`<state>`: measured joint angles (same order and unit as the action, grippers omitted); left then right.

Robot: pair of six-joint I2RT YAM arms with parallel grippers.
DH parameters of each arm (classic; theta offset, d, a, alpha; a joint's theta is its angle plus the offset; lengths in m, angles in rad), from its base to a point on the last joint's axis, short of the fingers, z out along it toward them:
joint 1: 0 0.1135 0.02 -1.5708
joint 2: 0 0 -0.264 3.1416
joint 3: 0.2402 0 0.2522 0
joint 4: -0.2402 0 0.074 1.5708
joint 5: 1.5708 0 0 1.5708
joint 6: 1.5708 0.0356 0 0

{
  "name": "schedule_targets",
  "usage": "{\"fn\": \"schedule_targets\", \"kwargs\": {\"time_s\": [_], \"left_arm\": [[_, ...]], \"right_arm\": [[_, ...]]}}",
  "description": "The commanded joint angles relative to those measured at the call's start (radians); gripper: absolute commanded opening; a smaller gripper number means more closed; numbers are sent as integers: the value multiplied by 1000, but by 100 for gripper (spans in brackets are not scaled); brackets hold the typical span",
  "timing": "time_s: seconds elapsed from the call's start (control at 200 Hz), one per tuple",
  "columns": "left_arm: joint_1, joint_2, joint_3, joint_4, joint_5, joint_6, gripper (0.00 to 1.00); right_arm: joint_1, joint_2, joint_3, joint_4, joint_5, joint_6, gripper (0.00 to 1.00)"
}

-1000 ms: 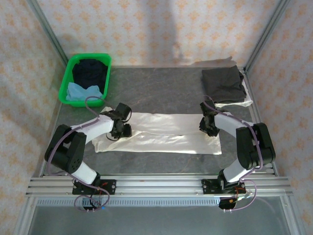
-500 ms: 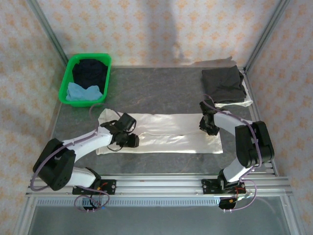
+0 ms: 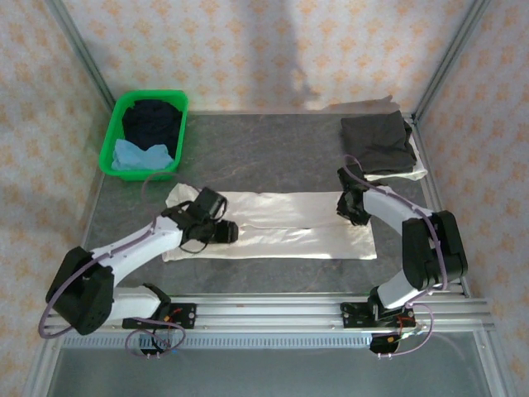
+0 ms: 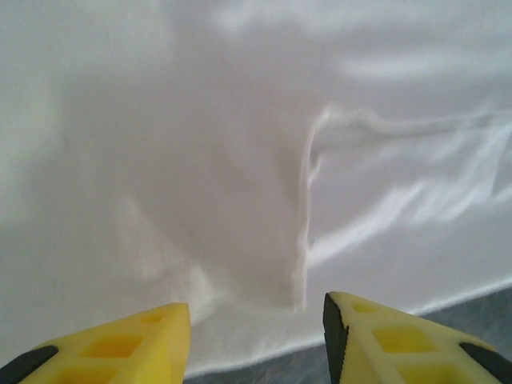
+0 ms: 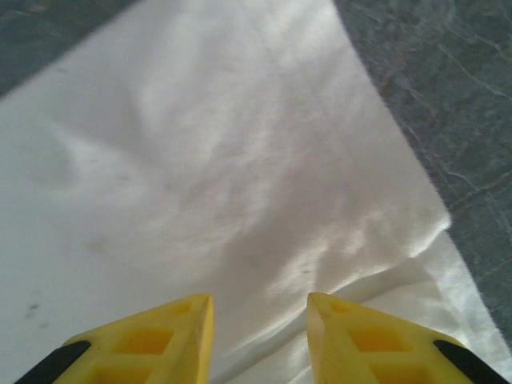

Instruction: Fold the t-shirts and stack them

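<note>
The off-white t-shirt (image 3: 285, 225) lies folded into a long strip across the middle of the table. My left gripper (image 3: 228, 231) hovers low over its left part, jaws apart, with flat cloth and a small crease (image 4: 308, 184) beneath and nothing between the yellow fingers (image 4: 144, 340). Over the shirt's right end my right gripper (image 3: 352, 212) is open too, above creased cloth (image 5: 224, 160) near its corner. A folded dark grey t-shirt (image 3: 378, 142) sits at the back right. The navy t-shirt (image 3: 151, 120) and light blue t-shirt (image 3: 132, 155) lie in the basket.
The green plastic basket (image 3: 110, 142) stands at the back left. A strip of white cloth (image 3: 413, 174) shows under the grey shirt. The grey tabletop (image 3: 264, 149) shows between the strip and the back wall. A metal rail (image 3: 264, 313) runs along the near edge.
My left arm has reached to the right along the off-white shirt's near edge, and its jaws have widened a little. The right gripper has barely shifted.
</note>
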<state>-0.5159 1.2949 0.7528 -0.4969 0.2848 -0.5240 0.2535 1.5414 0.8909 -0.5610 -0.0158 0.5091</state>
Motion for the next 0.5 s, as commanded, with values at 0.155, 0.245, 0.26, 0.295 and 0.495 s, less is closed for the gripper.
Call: {"fn": "schedule_targets", "kwargs": {"time_s": [0.155, 0.245, 0.26, 0.295, 0.495], "left_arm": [[186, 352, 197, 53, -185, -88, 47], [215, 476, 290, 23, -237, -89, 45], [219, 496, 304, 24, -239, -86, 45], [225, 538, 333, 24, -245, -86, 45], [244, 749, 547, -16, -210, -66, 46]], "right_arm": [[32, 123, 83, -25, 79, 2, 34], [16, 157, 103, -114, 149, 19, 34], [13, 156, 98, -114, 154, 20, 34], [5, 151, 81, -113, 152, 18, 34], [-59, 68, -24, -103, 108, 41, 35]]}}
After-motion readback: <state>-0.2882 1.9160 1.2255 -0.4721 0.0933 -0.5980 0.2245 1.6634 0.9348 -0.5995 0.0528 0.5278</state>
